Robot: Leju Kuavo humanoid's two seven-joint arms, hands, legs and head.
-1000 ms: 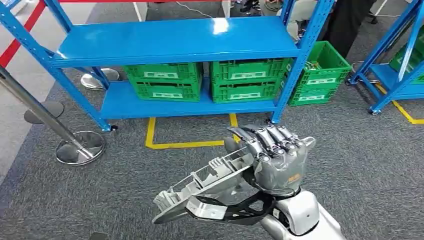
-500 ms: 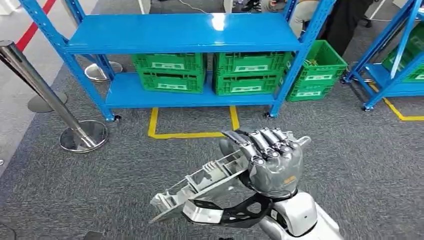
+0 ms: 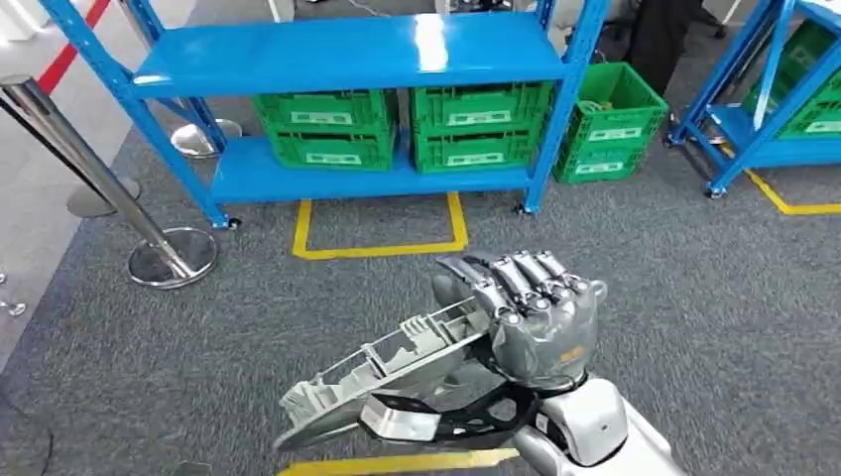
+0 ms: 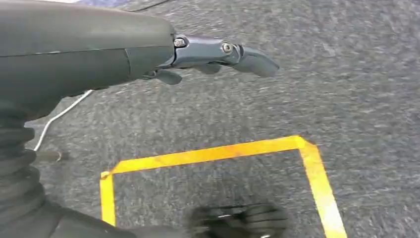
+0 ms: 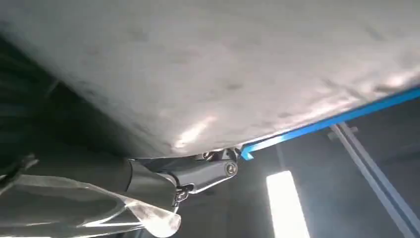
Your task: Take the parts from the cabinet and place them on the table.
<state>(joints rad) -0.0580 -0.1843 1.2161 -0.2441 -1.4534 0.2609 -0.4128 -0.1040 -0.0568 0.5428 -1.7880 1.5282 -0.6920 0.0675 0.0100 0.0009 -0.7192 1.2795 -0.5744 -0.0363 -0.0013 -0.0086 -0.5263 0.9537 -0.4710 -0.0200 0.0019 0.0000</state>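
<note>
Head view: right hand (image 3: 540, 322) clenched around grey metal part (image 3: 382, 372), held above grey carpet (image 3: 198, 347), well apart from blue shelf (image 3: 347, 50) with green crates (image 3: 327, 127).
Left wrist view: left hand (image 4: 218, 52) released, fingers stretched over carpet and yellow tape (image 4: 218, 152).
Right wrist view: part's grey underside (image 5: 223, 64) just against the fingers (image 5: 198, 174).

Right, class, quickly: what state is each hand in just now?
Left hand: open, fingers extended, holding nothing.
Right hand: closed around the grey metal part.

We see a bright, sharp head view, white glare on the blue shelf (image 3: 436, 45), a blurry floor (image 4: 346, 74) by our left wrist, a dim, smeared right wrist view
</note>
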